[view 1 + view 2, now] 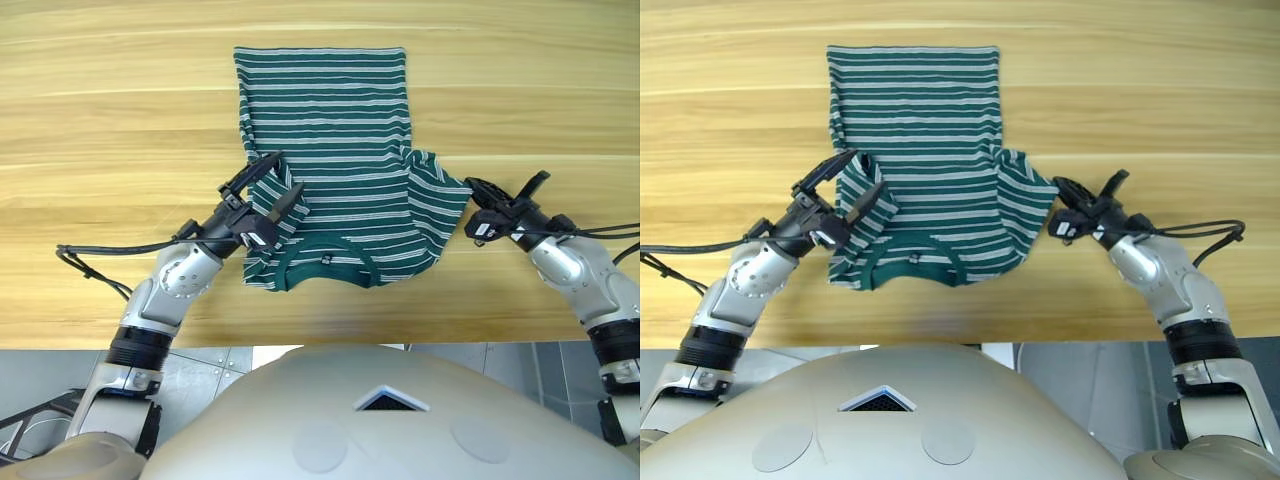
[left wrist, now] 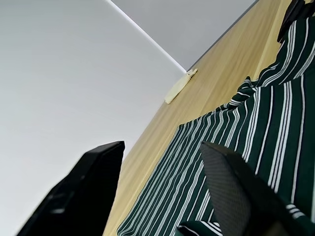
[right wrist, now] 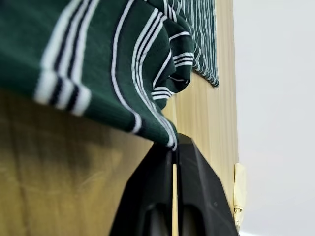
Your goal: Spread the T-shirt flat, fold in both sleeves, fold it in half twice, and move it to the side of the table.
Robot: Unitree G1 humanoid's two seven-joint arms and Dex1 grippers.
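A green T-shirt [image 1: 330,120] with white stripes lies on the wooden table [image 1: 110,150], its collar [image 1: 325,258] toward me and its hem at the far side. The left sleeve [image 1: 268,205] is folded in over the body. My left gripper [image 1: 278,185] hangs open just over that folded sleeve, with stripes between its fingers [image 2: 231,187] in the left wrist view. The right sleeve [image 1: 440,195] bulges out, rumpled, at the right. My right gripper [image 1: 474,192] is shut on that sleeve's outer edge [image 3: 162,132], low over the table.
Bare wood runs wide to the left, to the right [image 1: 560,90] and beyond the hem. The table's near edge [image 1: 420,340] is close below the collar, with grey floor under it. A small cream object [image 2: 179,86] lies at the far edge by a white wall.
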